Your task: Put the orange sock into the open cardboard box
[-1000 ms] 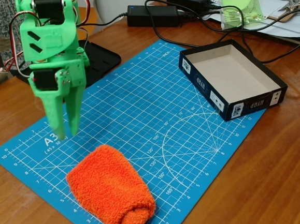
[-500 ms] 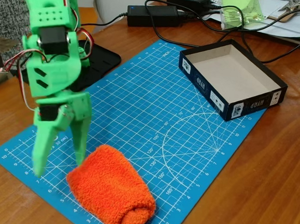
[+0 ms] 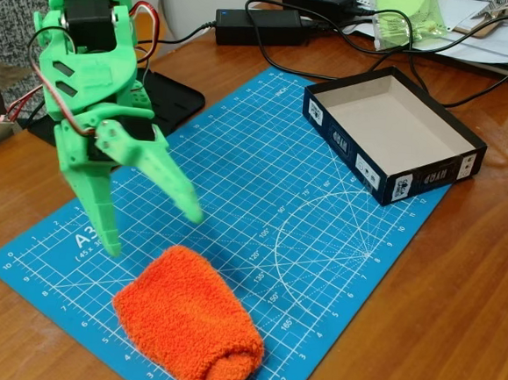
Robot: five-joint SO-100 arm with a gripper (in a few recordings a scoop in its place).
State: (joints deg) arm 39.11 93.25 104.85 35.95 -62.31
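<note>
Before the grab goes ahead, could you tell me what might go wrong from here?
The gripper hangs open above the orange sock's upper-left end, so closing there may pinch only loose terry and let it slip. The sock is a bulky roll, and the open cardboard box is shallow: it could catch the near wall or hang over it.

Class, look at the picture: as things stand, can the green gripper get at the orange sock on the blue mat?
Probably yes. The gripper hangs open just up and left of the orange sock, and nothing lies between them on the blue mat.
</note>
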